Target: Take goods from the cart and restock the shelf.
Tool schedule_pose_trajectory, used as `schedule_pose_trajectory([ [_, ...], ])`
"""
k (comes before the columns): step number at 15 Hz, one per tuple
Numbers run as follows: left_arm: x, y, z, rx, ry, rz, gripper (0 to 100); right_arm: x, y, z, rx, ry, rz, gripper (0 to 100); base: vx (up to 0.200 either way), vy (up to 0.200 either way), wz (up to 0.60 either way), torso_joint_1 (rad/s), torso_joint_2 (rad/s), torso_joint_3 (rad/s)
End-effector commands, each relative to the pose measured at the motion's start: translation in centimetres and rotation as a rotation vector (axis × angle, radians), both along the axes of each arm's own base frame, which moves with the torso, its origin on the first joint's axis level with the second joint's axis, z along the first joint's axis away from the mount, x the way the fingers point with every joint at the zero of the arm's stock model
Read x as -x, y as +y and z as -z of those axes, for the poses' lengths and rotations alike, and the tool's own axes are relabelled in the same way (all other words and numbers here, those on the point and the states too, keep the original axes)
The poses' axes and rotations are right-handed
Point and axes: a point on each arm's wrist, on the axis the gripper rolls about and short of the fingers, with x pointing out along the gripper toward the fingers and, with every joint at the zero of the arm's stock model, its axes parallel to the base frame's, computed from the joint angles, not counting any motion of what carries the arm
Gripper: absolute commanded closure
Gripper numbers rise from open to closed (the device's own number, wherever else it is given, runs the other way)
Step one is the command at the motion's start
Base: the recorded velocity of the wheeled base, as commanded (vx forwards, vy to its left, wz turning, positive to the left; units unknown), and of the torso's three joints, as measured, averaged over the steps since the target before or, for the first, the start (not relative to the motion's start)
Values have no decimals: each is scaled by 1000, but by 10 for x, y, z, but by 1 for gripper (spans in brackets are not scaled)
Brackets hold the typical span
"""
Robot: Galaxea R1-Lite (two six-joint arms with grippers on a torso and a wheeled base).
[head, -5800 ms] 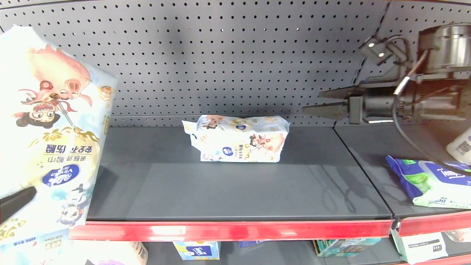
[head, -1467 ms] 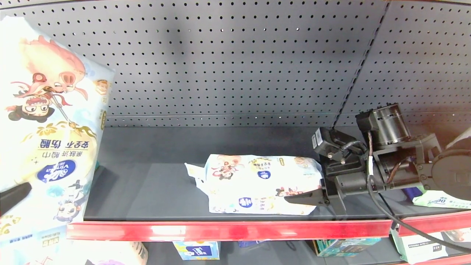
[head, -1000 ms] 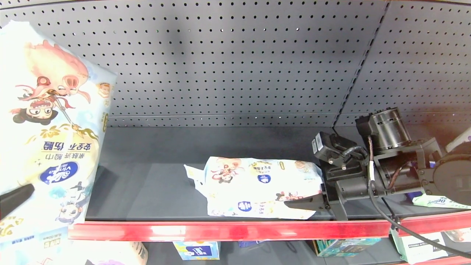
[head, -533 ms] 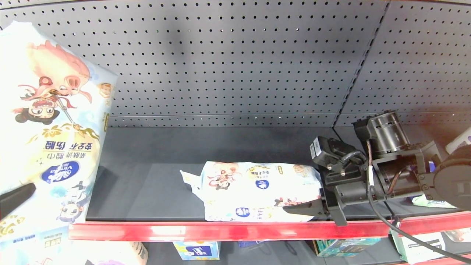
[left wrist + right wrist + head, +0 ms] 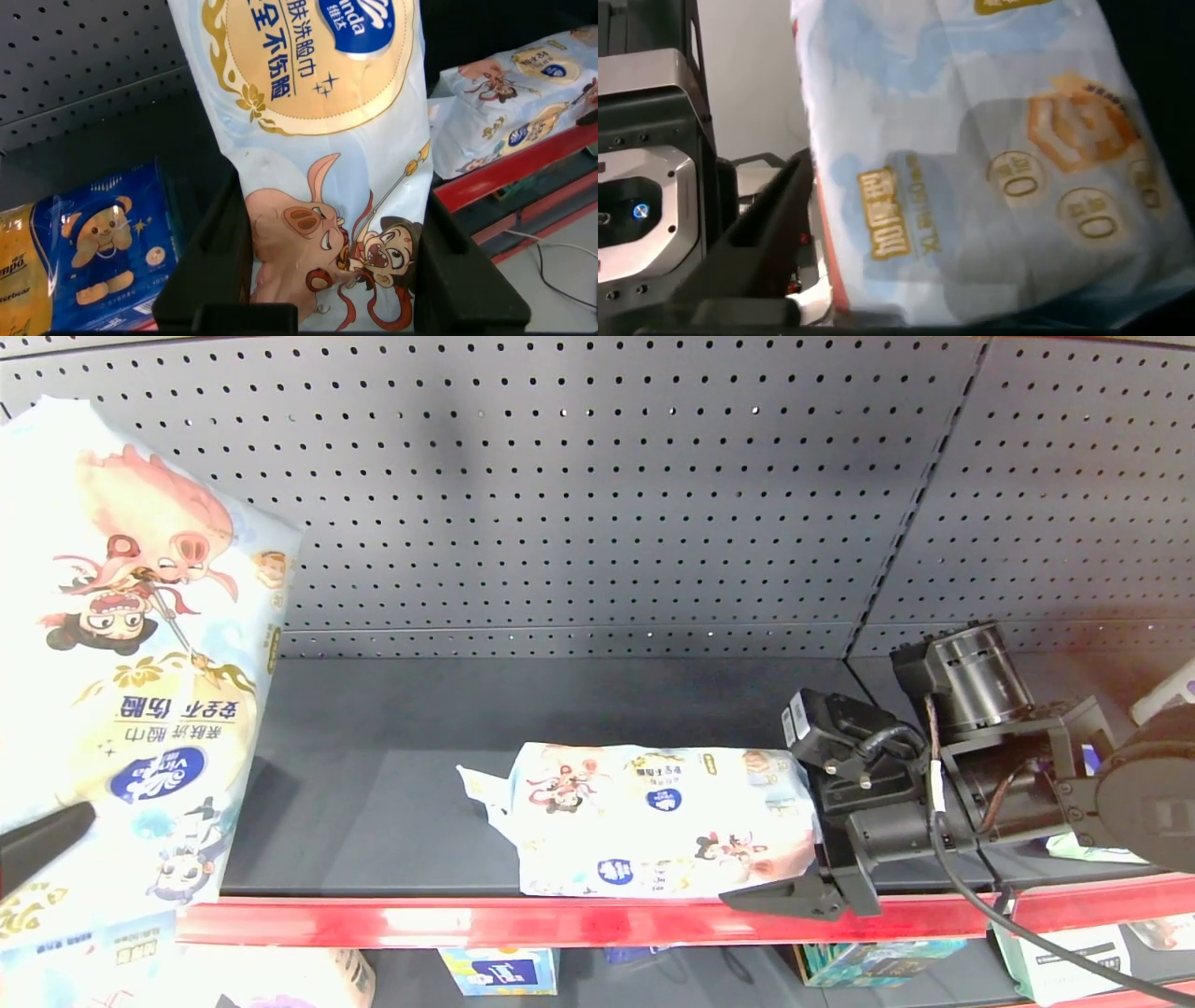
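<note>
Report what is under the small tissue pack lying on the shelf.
The tissue pack lies flat on the dark shelf board, by its red front rail. Its underside is covered. Below the rail, a blue box on the lower shelf is partly hidden.

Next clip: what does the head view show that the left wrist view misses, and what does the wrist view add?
Head view only: the body of the right end effector at the right end of the lying tissue pack, and boxes on the shelf below.
Left wrist view only: a blue bear pack on a shelf.
Both: the held pack in the left end effector, the lying tissue pack, and the red shelf edge.
</note>
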Motion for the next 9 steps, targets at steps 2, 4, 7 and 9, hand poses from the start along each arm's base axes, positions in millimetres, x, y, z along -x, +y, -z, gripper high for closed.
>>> schedule_pose_trajectory([
  [2,-2,-1,0,-2,6,7,100,1,-3,-5,-6,-19,15,0,0,0,0,0,0,0],
  [4,-5,-1,-1,-3,13,8,100,6,-7,-15,-8,-44,47,0,0,0,0,0,0,0],
  [7,-17,-3,-7,-10,30,12,100,26,-23,-44,-68,-68,160,0,0,0,0,0,0,0],
  [9,-32,-6,-13,-25,51,17,100,50,-42,-58,-108,-111,213,0,0,0,0,0,0,0],
])
